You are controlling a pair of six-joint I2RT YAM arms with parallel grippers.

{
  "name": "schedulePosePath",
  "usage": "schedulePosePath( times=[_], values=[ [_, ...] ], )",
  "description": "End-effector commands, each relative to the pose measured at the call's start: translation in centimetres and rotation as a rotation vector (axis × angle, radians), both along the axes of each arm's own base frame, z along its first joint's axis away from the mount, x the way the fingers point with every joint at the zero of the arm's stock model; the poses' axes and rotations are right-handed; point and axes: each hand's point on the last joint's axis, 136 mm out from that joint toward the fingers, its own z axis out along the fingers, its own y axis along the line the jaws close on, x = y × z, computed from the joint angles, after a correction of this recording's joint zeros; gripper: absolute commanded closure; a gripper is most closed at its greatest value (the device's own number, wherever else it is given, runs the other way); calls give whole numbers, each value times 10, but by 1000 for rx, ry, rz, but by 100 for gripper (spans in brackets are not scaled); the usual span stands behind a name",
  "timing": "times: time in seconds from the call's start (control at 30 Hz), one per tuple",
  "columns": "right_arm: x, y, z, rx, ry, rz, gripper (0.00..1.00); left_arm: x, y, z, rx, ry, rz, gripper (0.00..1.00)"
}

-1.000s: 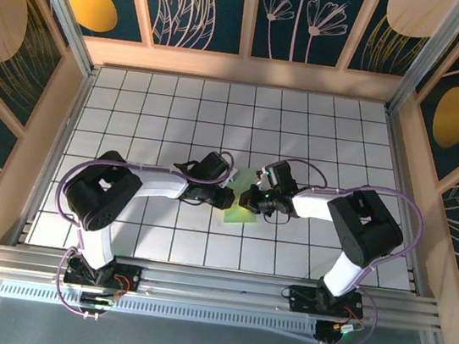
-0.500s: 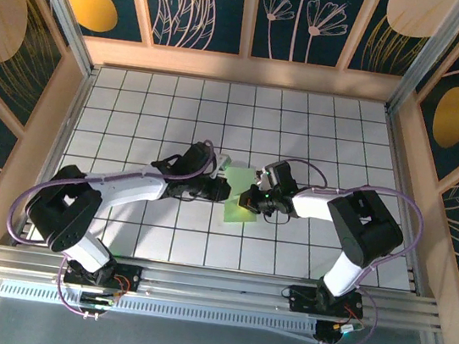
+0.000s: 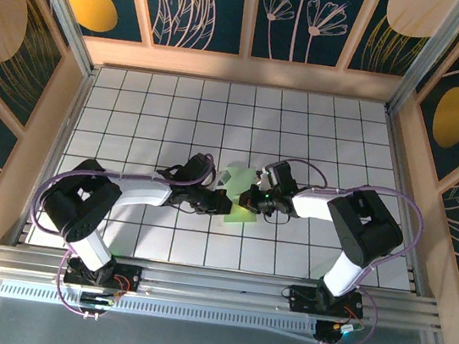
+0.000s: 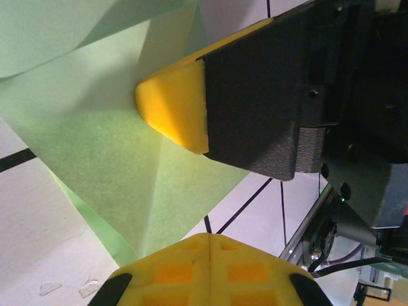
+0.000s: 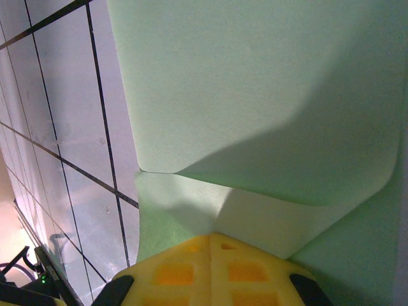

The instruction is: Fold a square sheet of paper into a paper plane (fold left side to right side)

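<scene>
The square sheet of paper [image 3: 238, 217] is pale green, creased and partly folded, and lies at the middle of the tiled table. My left gripper [image 3: 223, 206] is at its left edge, shut, and in the left wrist view its tip [image 4: 209, 237] rests by the paper [image 4: 95, 146] at a corner. My right gripper [image 3: 245, 198] comes in from the right, also shut, its yellow tip [image 4: 172, 108] pressing down on the sheet. In the right wrist view those joined fingertips [image 5: 210, 237] sit on the paper [image 5: 255, 95], and a flap curls up above them.
White tiles with black grid lines [image 3: 168, 121] surround the paper on all sides. Wooden walls [image 3: 244, 70] fence the table, and an aluminium rail [image 3: 213, 285] runs along the near edge by the arm bases.
My left gripper has closed fully and moved up a little toward the near-left edge of the paper, its elbow swinging out and back. The right gripper has stayed pressed on the sheet.
</scene>
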Motion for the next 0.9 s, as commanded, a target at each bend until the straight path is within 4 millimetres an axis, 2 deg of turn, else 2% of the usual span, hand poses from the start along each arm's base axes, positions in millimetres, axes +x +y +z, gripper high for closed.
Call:
schedulePosePath(
  times=[0.0, 0.17, 0.2, 0.4, 0.87],
  values=[
    [-6, -4, -13, -35, 28, 7, 100, -1, -9, 1, -29, 13, -19, 97],
    [-7, -4, -13, -36, 31, 7, 100, -1, -8, -5, -15, 15, -16, 97],
    [-7, -4, -13, -34, 30, 8, 100, -3, -6, -16, 6, 35, -17, 97],
    [-7, -4, -13, -35, 33, 7, 100, -6, -1, -29, 44, 49, -15, 97],
    [-7, -4, -13, -36, 33, 9, 100, -12, 8, -45, 97, 67, -9, 97]
  ],
)
